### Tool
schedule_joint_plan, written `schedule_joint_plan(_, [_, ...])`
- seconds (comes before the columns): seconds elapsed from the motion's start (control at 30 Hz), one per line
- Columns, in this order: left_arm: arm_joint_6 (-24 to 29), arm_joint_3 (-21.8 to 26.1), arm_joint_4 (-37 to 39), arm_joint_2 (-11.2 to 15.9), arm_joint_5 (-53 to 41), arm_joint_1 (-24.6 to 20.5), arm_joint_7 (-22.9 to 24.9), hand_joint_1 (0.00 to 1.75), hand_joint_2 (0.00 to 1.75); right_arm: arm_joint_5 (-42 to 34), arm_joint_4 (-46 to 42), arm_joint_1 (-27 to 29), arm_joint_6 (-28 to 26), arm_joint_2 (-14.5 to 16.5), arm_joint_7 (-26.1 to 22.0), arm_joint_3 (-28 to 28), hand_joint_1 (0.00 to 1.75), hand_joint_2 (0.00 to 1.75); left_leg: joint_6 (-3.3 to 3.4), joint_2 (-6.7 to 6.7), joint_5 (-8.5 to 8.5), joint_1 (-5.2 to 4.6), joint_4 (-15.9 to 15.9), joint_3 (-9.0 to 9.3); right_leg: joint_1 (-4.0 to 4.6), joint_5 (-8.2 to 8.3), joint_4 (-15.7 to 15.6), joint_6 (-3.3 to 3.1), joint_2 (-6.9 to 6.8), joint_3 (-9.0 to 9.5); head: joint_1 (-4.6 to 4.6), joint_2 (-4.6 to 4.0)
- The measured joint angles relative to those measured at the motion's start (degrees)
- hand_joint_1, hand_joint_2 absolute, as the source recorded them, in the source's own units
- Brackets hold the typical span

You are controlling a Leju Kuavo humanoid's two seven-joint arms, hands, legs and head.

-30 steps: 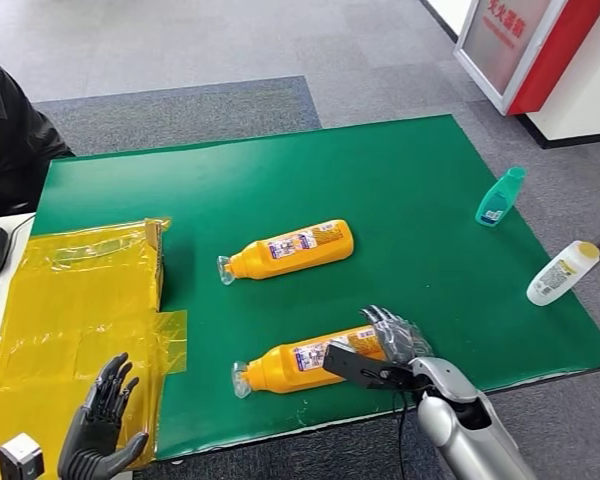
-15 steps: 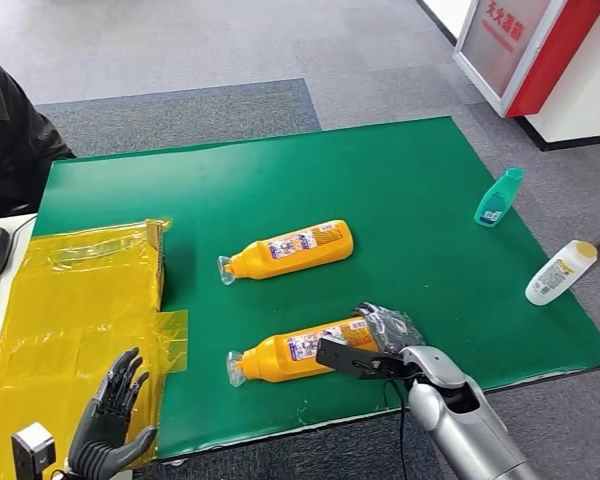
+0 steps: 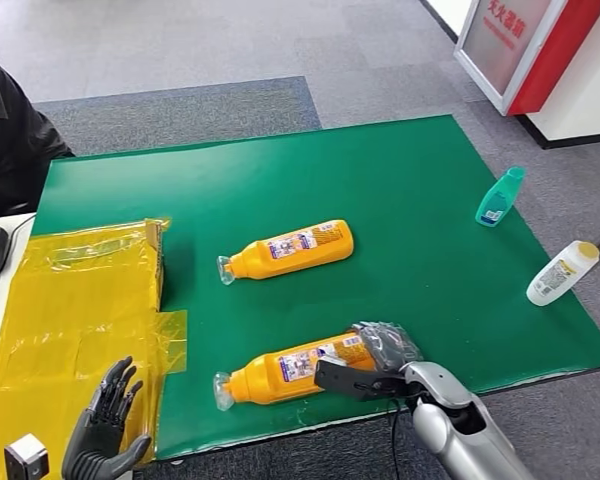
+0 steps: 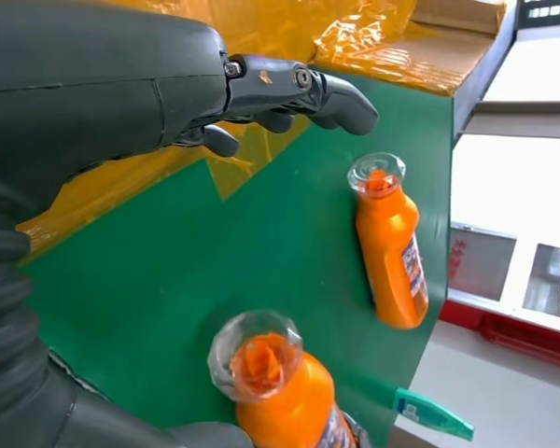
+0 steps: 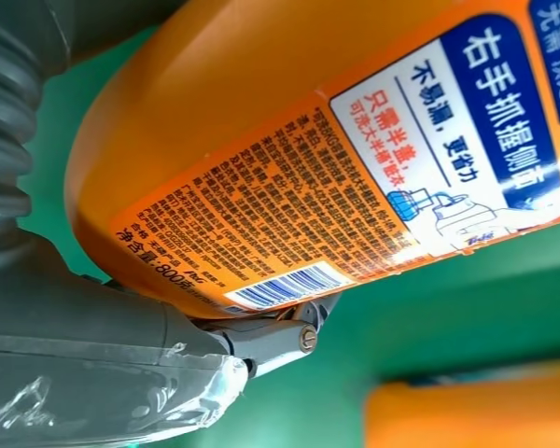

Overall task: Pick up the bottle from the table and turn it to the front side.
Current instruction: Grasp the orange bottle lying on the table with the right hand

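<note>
A green table (image 3: 433, 200) on grey carpet meets us in the head view, with yellow plastic sheeting (image 3: 63, 310) at its left end. Our right hand (image 3: 376, 358) wraps the base of the near orange bottle (image 3: 297, 366), which lies on its side by the front edge, cap to the left — a second orange bottle (image 3: 289, 249) lies well apart behind it. Our left hand (image 3: 104, 425) hovers over the sheeting, fingers spread and empty.

In the left wrist view we see the fingers (image 4: 291, 89) extended above the mat.

In the right wrist view, our finger lies at the bottle's lower edge.
</note>
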Motion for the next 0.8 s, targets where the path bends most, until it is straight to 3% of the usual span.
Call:
schedule_joint_plan(0.37, [-4.51,3.12,-4.01,-4.31,-1.62,-1.56,1.06,0.00,1.75,-7.50,-10.60,4.70,-8.66,10.62,-7.41,1.59,1.75,1.75,-0.01,0.00,0.00,0.03,0.00,-0.07,0.03,-0.04,0.01,-0.05,-0.01,-0.08,0.00,0.00])
schedule_joint_plan(0.63, [-5.70,3.86,-6.48,-5.89,-1.63,-1.36,1.08,0.00,1.75,-11.64,-11.57,6.89,-10.62,12.84,-11.45,1.86,1.75,1.75,0.00,0.00,0.00,0.01,0.00,-0.08,0.01,-0.03,0.01,-0.04,-0.01,-0.08,-0.01,0.00])
schedule_joint_plan(0.8, [-5.43,3.91,-10.86,-8.73,-2.47,2.02,1.58,0.00,1.75,-14.99,-12.59,11.53,-13.45,13.01,-14.28,3.33,1.75,1.75,-0.04,0.00,-0.08,0.01,0.00,-0.12,0.01,-0.10,0.01,-0.05,-0.01,-0.13,0.00,0.00])
